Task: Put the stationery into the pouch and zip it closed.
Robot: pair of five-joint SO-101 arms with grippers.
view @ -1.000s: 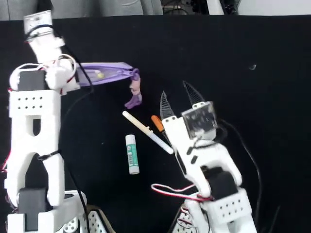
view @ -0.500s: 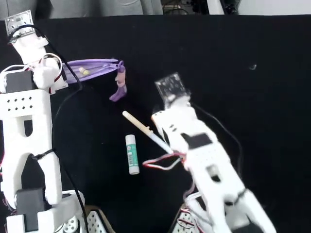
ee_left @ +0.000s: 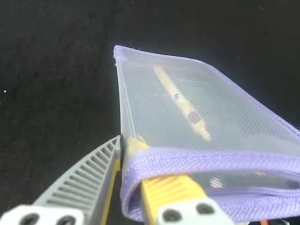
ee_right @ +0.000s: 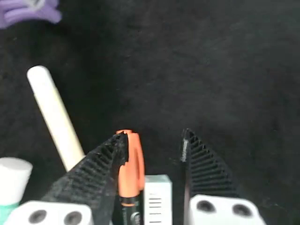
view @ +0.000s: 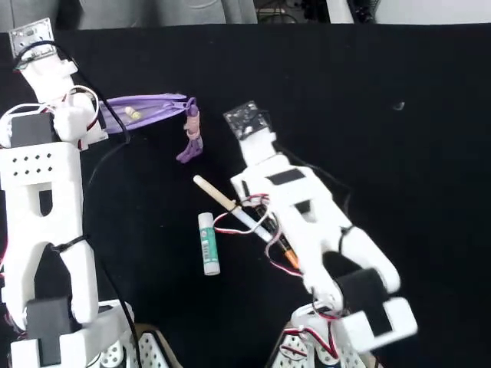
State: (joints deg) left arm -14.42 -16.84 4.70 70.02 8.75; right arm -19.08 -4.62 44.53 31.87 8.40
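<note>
From above, the pouch (view: 149, 110) hangs at the left arm. The white pen (view: 217, 195) and the glue stick (view: 209, 244) lie on the table (view: 399, 192), apart from the pouch, with the right arm bent low beside them.

At the left wrist, the left gripper (ee_left: 127, 152) has its fingers clamped on the pouch's purple edge. One pale pen (ee_left: 180, 103) lies inside the mesh.

At the right wrist, the right gripper (ee_right: 153, 136) has its fingers apart around the orange pen (ee_right: 129, 159), which sits against one finger but is not yet pinched.

I judge the task early: one item is packed, four remain on the table, and the zipping is still to do.
</note>
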